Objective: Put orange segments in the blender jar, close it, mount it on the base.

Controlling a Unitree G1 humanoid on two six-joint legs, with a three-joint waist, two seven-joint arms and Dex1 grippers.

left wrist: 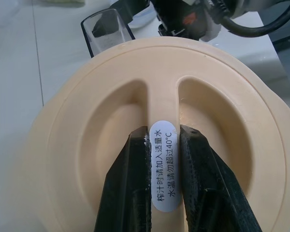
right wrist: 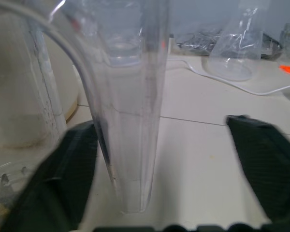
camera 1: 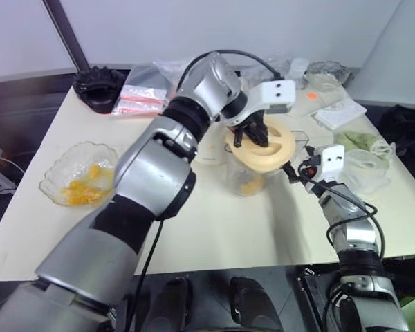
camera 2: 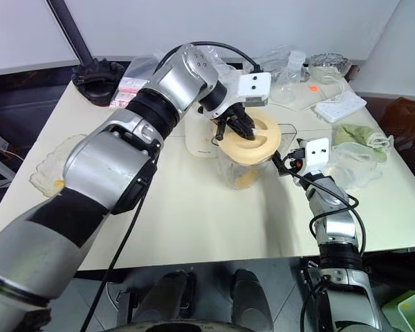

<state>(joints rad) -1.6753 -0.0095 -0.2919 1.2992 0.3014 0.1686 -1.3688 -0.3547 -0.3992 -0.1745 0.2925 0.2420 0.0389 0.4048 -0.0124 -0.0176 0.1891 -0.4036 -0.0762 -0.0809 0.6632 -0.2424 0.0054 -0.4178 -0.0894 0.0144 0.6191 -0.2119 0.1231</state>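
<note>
Two black ribbed fingers of the left gripper pinched the smooth cream lid's ridge atop the clear tapered blender jar; the right gripper straddled the jar's handle, jaws wide, gripping nothing.

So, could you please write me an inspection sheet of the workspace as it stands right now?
Surface: cream table.
Job's things: blender jar with orange segments inside, cream lid on it; base behind the jar; more segments in a glass bowl.
Clutter: plastic bags, green cloth, clear flask.
Grippers: left tool shut on the lid's ridge; right tool open around the jar's handle.
Cables: white cord on the table.
Surroundings: black stand, grey wall.
</note>
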